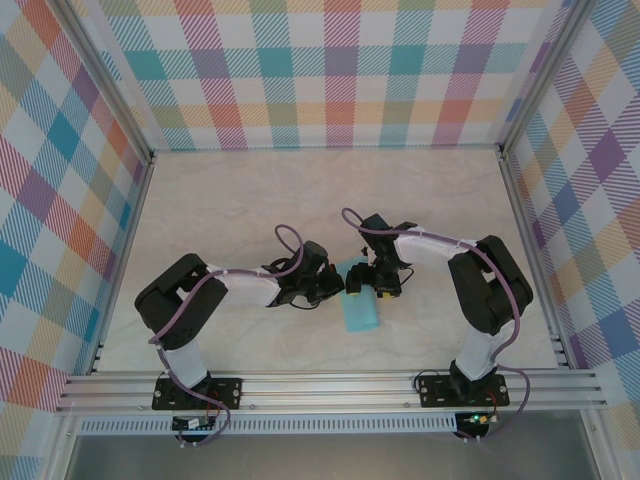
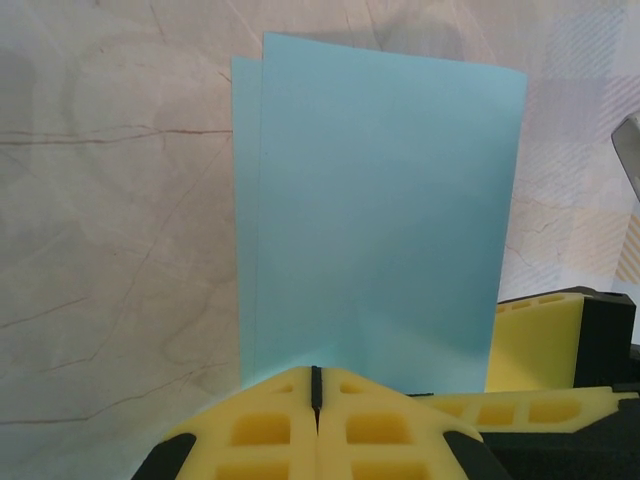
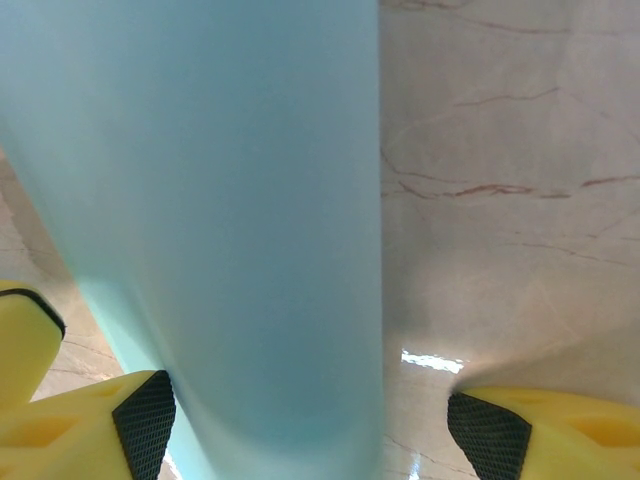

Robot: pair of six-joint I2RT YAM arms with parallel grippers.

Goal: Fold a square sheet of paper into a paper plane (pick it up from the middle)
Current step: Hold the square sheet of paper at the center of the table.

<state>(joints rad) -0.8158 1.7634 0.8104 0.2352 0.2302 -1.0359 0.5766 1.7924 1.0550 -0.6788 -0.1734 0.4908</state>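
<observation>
Evidently doubled over, the square sheet of paper point(image 2: 380, 210) sat mid-counter point(image 1: 250, 200) between the arms. The left pincer point(image 2: 316, 385) was pressed together just above its near edge, and the right pincer point(image 3: 315, 425) stood spread, straddling it. Light, limp and easily creased, it likely wanted a hold near the fold.

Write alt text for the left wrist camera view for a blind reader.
The left gripper, yellow fingers pressed shut at the bottom, sits just above the near edge of the light blue square sheet of paper, folded double with one layer peeking out on the left. It extends away over a marbled table.
</observation>
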